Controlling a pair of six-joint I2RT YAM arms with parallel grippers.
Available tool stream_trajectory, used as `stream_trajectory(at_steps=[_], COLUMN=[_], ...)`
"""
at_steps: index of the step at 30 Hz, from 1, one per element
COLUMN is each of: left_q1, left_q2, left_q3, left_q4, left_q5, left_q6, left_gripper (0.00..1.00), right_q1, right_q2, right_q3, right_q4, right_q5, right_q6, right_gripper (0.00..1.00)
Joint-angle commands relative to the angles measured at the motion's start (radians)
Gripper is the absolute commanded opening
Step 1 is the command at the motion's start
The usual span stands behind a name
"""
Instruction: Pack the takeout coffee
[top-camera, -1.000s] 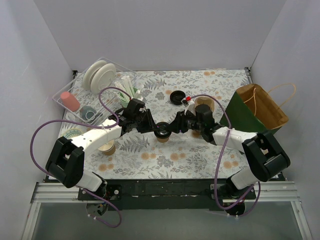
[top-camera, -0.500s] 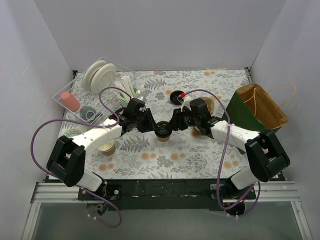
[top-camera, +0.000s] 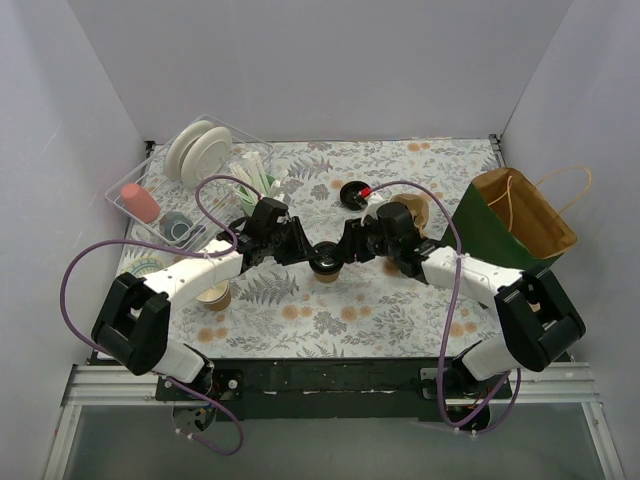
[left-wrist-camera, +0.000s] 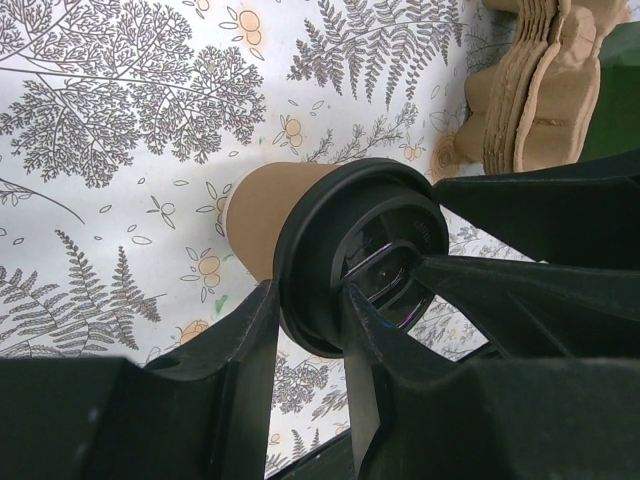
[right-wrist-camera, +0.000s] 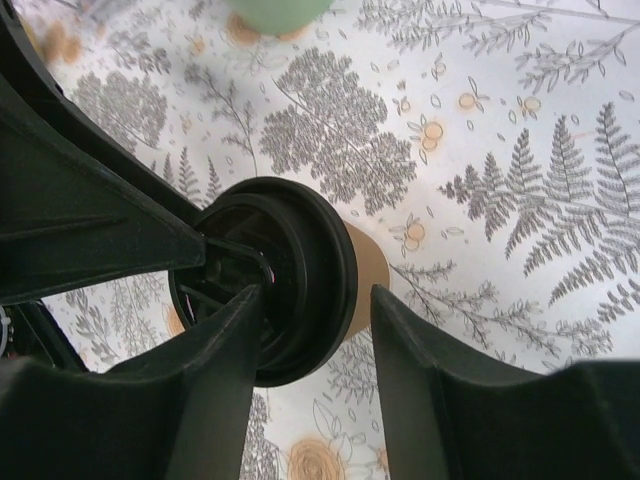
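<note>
The table (top-camera: 400, 310) with its fern-printed cloth fills the middle of the top view. The paper bag (top-camera: 525, 215) stands upright at the right edge with its mouth open, probably so that a cup can go in from above.

Both arms reach to the centre of the frame and meet there. The left gripper (top-camera: 303, 248) comes from the left and the right gripper (top-camera: 350, 246) from the right.

The stack of moulded-pulp cup carriers (top-camera: 412, 208) stands just above the right gripper, apart from the work.

Between the two grippers stands the takeout coffee (top-camera: 325, 262), upright on the cloth and well apart from the bag. In the left wrist view, the left fingers (left-wrist-camera: 365, 380) seem to pinch the rim of the black lid (left-wrist-camera: 310, 230), I judge to press or steady it. In the right wrist view, the right fingers (right-wrist-camera: 415, 370) stand spread on both sides of the cup. A thin gap shows, so they are not yet gripping. I judge the right arm will carry it.
</note>
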Motion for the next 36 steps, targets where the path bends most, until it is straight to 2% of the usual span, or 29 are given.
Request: stream_trajectory(at_steps=[1, 6, 14, 21, 29, 36], left_q1=[-0.007, -0.009, -0.01, -0.01, -0.01, -0.01], left_q2=[0.062, 0.08, 0.075, 0.065, 0.083, 0.059], left_q3=[-0.041, -0.021, 0.008, 0.045, 0.123, 0.157], left_q4=[-0.168, -0.164, -0.17, -0.176, -0.191, -0.179], left_q5=[-0.042, -0.015, 0.002, 0.034, 0.056, 0.073], left_q6=[0.057, 0.058, 0.066, 0.072, 0.077, 0.069], left_gripper=[0.26, 0.26, 0.27, 0.4, 0.52, 0.59], right_q1=[0.013, 0.013, 0.013, 0.013, 0.028, 0.04], right_q2=[0.007, 0.033, 0.024, 0.021, 0.011, 0.008], right_q3=[0.088, 0.211, 0.302, 0.308, 0.308, 0.323], right_q4=[-0.264, -0.326, -0.379, -0.397, -0.411, -0.432], right_q5=[0.012, -0.013, 0.036, 0.058, 0.076, 0.101], right_q6=[-0.069, -0.089, -0.118, -0.143, -0.158, -0.171], right_gripper=[0.58, 0.6, 0.56, 0.44, 0.39, 0.36])
